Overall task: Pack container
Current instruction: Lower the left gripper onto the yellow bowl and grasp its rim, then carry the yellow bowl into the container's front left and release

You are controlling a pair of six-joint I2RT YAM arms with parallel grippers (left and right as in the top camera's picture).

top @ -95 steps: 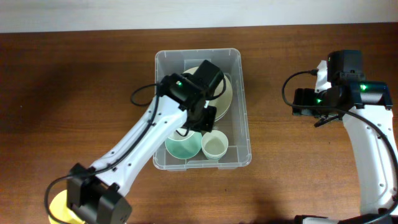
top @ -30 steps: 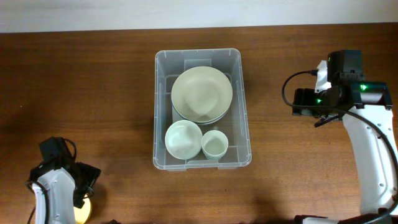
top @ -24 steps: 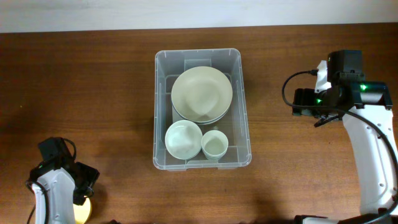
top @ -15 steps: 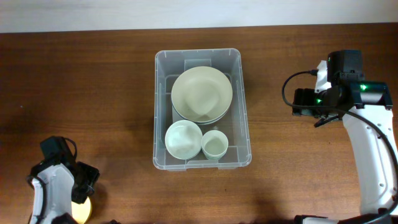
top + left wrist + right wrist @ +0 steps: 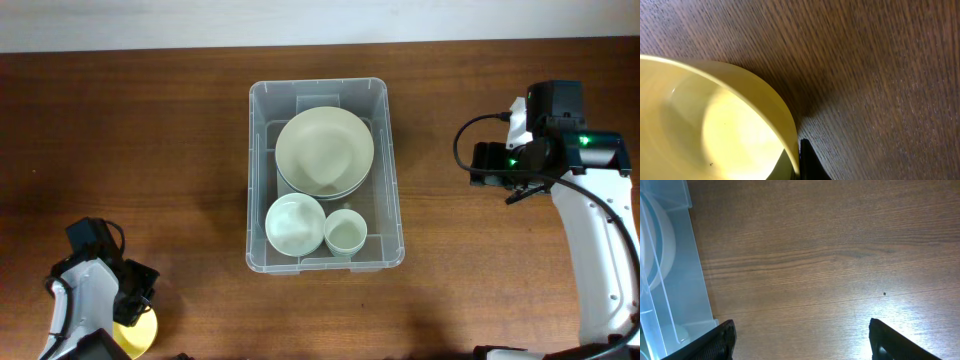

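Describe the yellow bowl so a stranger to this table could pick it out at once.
Start at the clear container in the middle of the wooden table, then look to the table's near-left corner. There the left hand grips the rim of a yellow bowl. It is the only yellow dish and the only one outside the container, whose dishes are all pale.

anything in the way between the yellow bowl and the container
Nothing visible: only bare table lies between the yellow bowl and the container. Inside, a plate, a white bowl and a cup cover most of the floor.
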